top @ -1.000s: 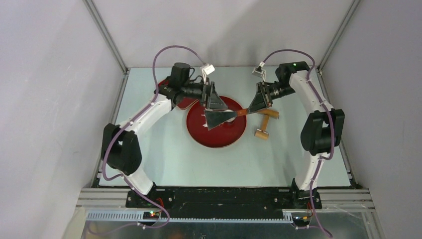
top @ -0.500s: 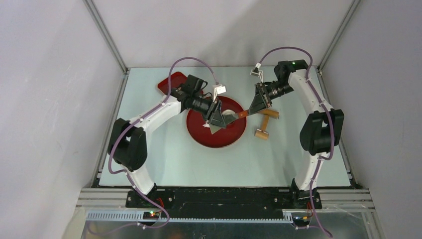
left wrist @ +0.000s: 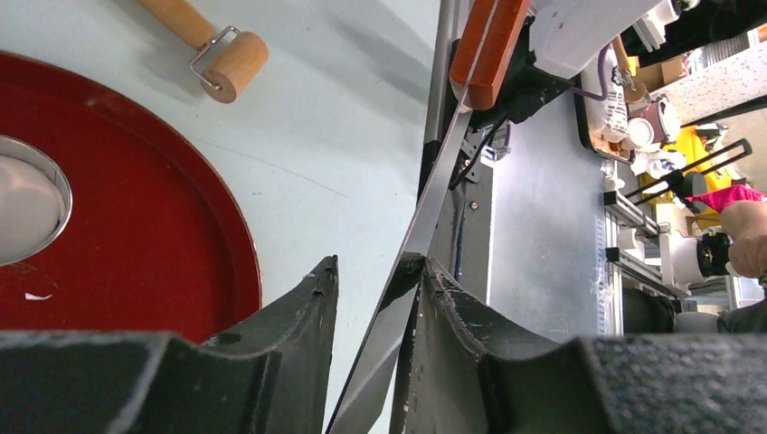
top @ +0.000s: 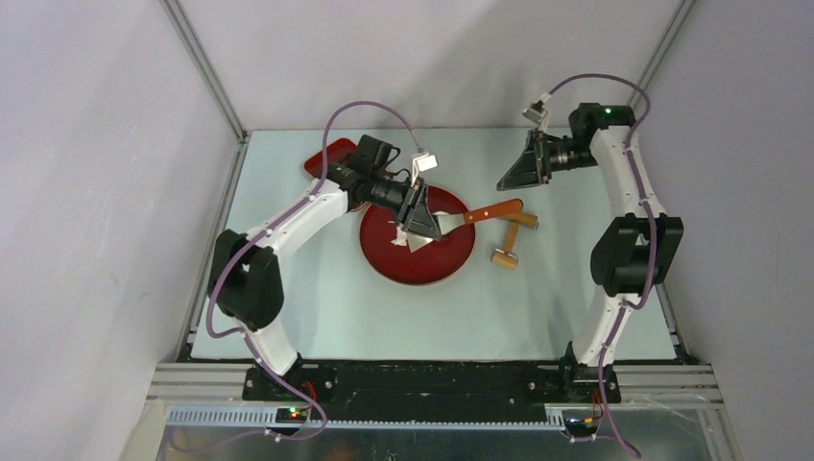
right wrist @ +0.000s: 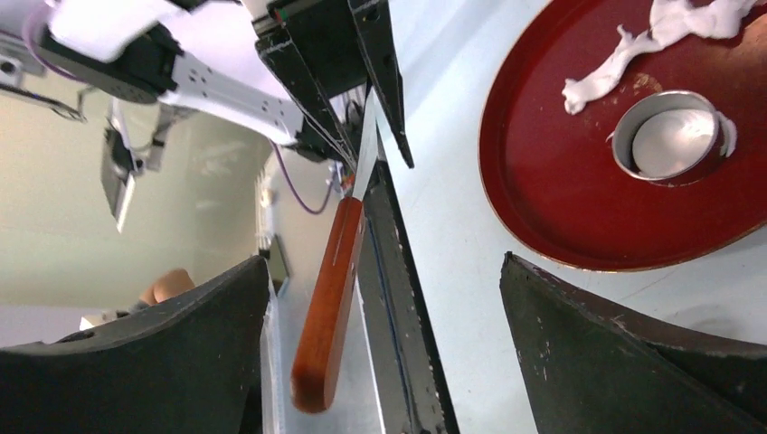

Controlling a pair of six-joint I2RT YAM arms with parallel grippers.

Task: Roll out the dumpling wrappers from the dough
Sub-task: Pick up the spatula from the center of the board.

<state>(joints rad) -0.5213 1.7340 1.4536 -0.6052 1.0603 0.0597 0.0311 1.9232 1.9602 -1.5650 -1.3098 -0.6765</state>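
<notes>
My left gripper hangs over the red plate, shut on the metal blade of a spatula. Its red-brown handle sticks out to the right. In the left wrist view the blade runs up between the fingers of that gripper. My right gripper stands open, back and to the right of the handle, with nothing in it. A metal ring cutter sits on the plate around a round white dumpling wrapper. A ragged dough strip lies beside it.
A wooden rolling pin lies on the table just right of the plate. A small red tray sits at the back left, partly behind the left arm. Grey walls close in the table on three sides.
The left gripper closed on the spatula blade. The right gripper let go of the handle, opened wide and drew back up and to the right.
</notes>
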